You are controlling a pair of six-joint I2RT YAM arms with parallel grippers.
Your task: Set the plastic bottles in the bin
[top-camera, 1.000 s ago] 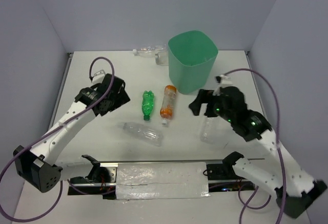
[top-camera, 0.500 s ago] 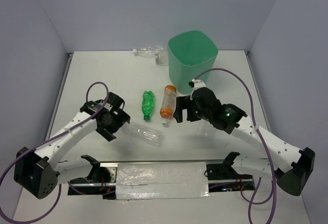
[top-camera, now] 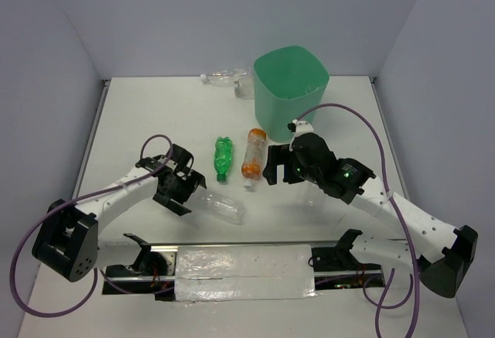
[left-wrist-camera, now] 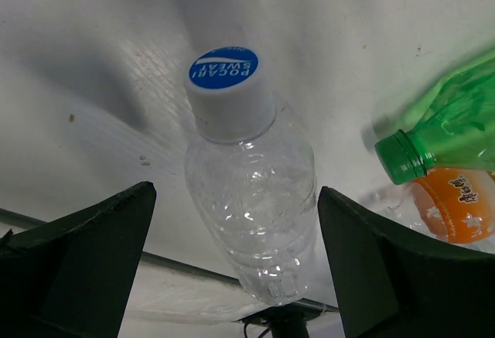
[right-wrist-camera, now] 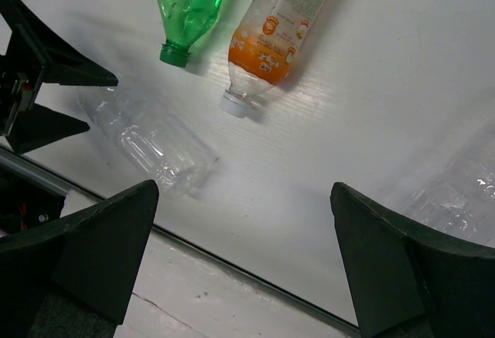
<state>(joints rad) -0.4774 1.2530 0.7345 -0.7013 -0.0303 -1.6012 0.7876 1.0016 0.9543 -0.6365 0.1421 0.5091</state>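
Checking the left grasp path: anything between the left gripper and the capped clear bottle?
Nothing. Left wrist view: the clear bottle lies between the open left gripper fingers.

Top external: fixed, high and behind me, facing down and forward; farthest off, taking in the whole worktop [top-camera: 155,114] as far as the bin [top-camera: 291,90].
Left wrist: very near, looking down between my left fingers [left-wrist-camera: 77,261] at the cap end of a clear Pocari Sweat bottle [left-wrist-camera: 247,191].
Right wrist: higher, looking down between my right fingers [right-wrist-camera: 77,253].
Shared by all three: that same bottle, the green bottle [right-wrist-camera: 193,5], the orange-ended bottle [right-wrist-camera: 278,29].
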